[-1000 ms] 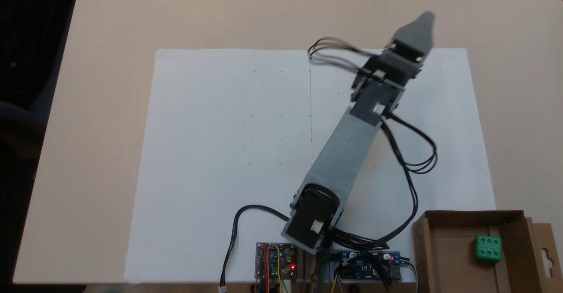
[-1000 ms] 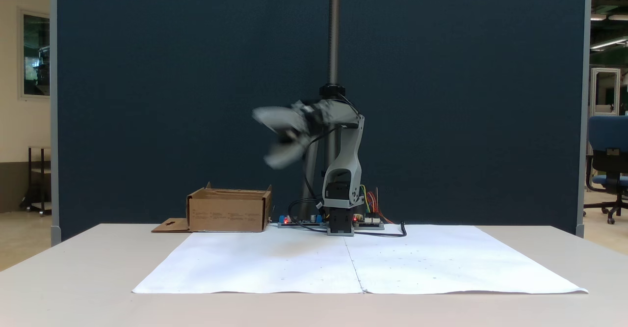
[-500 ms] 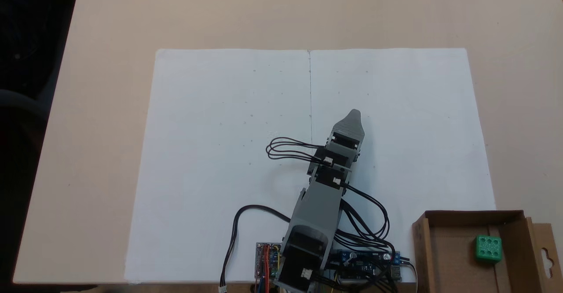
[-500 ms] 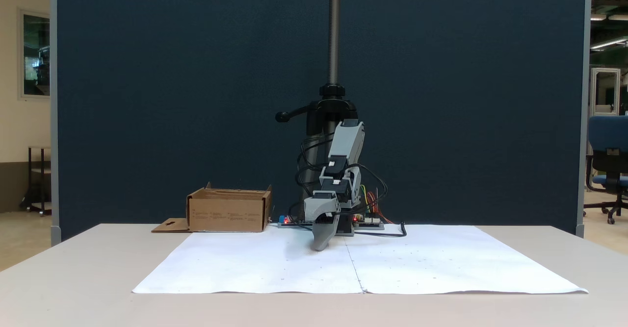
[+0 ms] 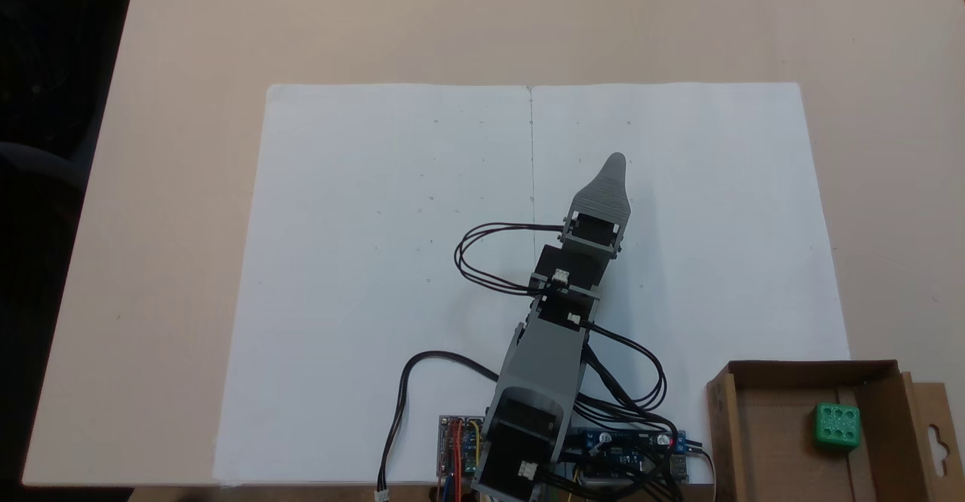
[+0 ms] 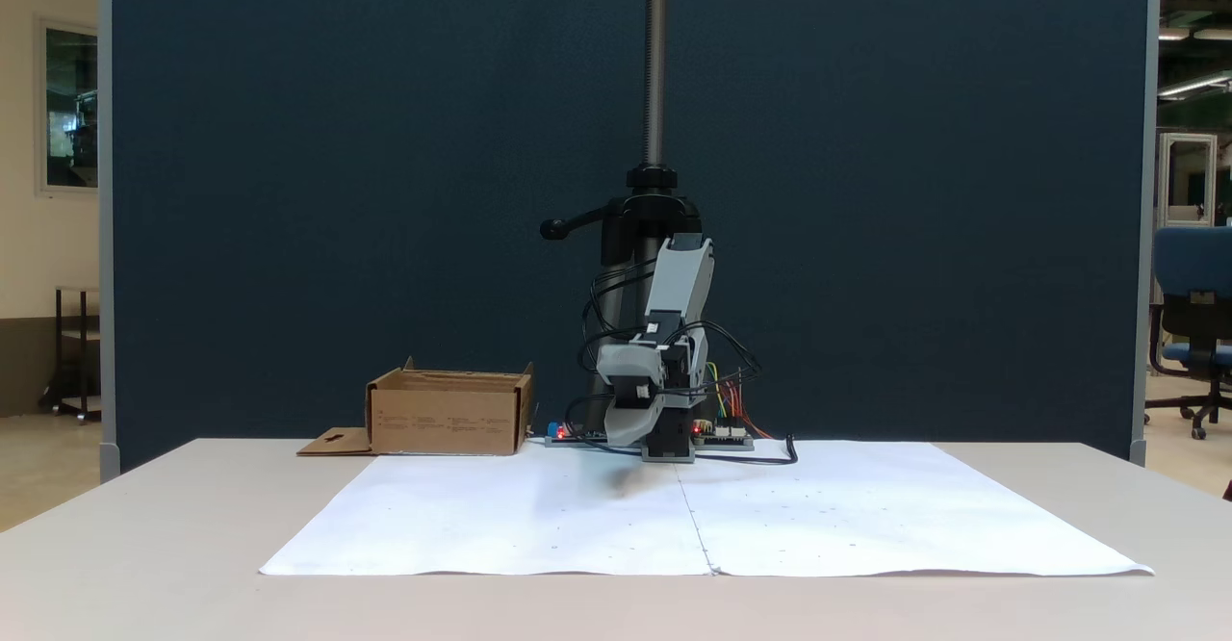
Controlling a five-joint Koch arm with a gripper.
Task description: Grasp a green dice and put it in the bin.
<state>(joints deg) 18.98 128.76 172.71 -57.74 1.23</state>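
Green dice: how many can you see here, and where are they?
1. The green dice lies inside the bin at the lower right of a fixed view. Another could be hidden behind the bin's walls.

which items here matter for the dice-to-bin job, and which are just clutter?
Job:
green dice, lying inside the bin
bin, cardboard box beside the arm's base
gripper, over the white paper

Just around:
white paper
circuit boards
blue office chair
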